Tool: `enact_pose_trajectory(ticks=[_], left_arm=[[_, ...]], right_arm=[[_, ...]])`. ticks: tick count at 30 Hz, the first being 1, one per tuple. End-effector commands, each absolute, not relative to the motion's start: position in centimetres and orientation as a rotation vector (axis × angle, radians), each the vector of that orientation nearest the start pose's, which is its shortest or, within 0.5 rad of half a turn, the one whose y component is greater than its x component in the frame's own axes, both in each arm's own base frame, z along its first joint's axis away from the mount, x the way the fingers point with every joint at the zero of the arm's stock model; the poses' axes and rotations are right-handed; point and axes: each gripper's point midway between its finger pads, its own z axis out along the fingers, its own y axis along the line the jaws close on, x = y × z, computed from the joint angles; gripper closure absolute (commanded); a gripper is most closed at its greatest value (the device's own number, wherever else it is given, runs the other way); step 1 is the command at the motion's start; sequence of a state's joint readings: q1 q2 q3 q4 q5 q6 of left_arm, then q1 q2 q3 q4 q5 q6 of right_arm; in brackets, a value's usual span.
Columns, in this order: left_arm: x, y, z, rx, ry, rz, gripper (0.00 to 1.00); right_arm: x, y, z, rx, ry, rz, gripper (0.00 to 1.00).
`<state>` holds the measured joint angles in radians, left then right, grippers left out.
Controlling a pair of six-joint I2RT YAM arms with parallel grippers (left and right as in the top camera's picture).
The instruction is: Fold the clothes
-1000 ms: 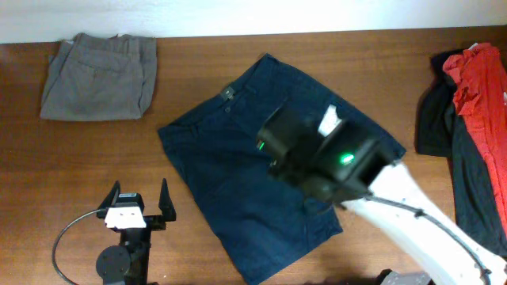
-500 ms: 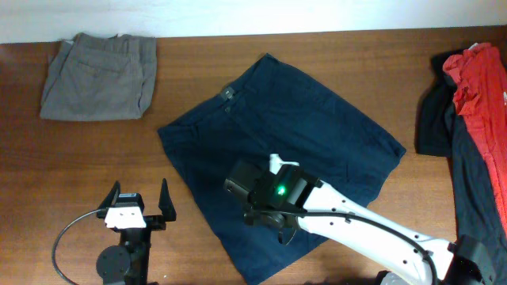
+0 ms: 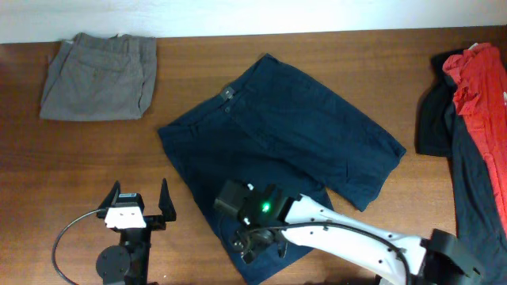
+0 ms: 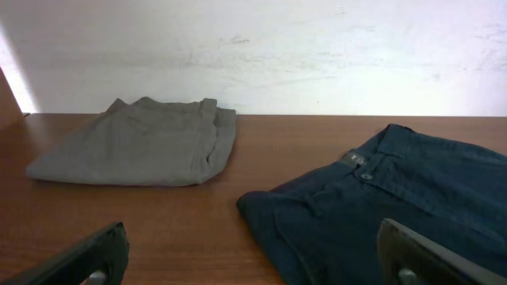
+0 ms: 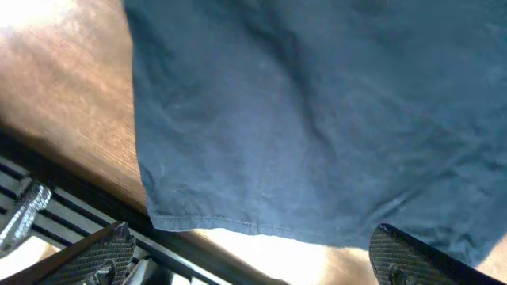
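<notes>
The dark navy trousers (image 3: 277, 142) lie spread and creased at the table's middle, waistband toward the back left. My right gripper (image 3: 257, 244) hovers open over their front hem. In the right wrist view that hem (image 5: 238, 226) runs between the two fingers (image 5: 99, 257), which touch no cloth, and my right gripper (image 5: 257, 261) holds nothing. My left gripper (image 3: 139, 198) stands open at the front left, apart from the navy cloth (image 4: 396, 206). Grey-khaki trousers (image 3: 99, 77) lie folded at the back left. A red garment (image 3: 483, 95) rests on black ones (image 3: 434, 119) at the right edge.
The table's front edge and a dark metal rail (image 5: 47, 214) lie just below the navy hem in the right wrist view. A white wall (image 4: 253, 47) backs the table. Bare wood (image 3: 87, 158) lies between the grey trousers and my left arm.
My right arm has swept from above the navy trousers' right middle down to their front hem, toward the front left. The left arm has not moved. Both grippers stay open.
</notes>
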<state>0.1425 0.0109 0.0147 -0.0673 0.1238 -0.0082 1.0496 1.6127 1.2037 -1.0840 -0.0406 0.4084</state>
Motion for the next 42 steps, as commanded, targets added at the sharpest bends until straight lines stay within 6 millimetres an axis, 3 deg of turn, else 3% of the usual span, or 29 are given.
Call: enact_pose_trajectory(ticks=[1,6,11,24,29,35,42], left_arm=[[24.5,1.1,16.0,-0.014,1.635,-0.006,0.01],[24.5,1.1,16.0,-0.015,1.635,-0.006,0.01],[24.5,1.1,16.0,-0.014,1.635,-0.006,0.01],[24.5,1.1,16.0,-0.014,1.635,-0.006,0.01],[24.5,1.1,16.0,-0.015,1.635,-0.006,0.01],[24.5,1.1,16.0,-0.015,1.635,-0.006,0.01],[24.5,1.1,16.0,-0.015,1.635,-0.006,0.01]], right_arm=[[12.7,27.4,7.8,-1.168,2.92,0.146,0.01],[10.9,28.9,5.7,-1.287,2.904,0.117,0.0],[10.0,28.9,4.5,-1.282,2.952,0.076,0.01],[6.2,29.3,3.7,-1.486,2.89,0.064,0.0],[6.9,28.7,3.2,-1.493,2.822,-0.039,0.17],[7.7,29.4,3.1,-1.524,2.781,0.001,0.27],[7.3,29.7,3.1,-1.538,2.791,0.045,0.3]])
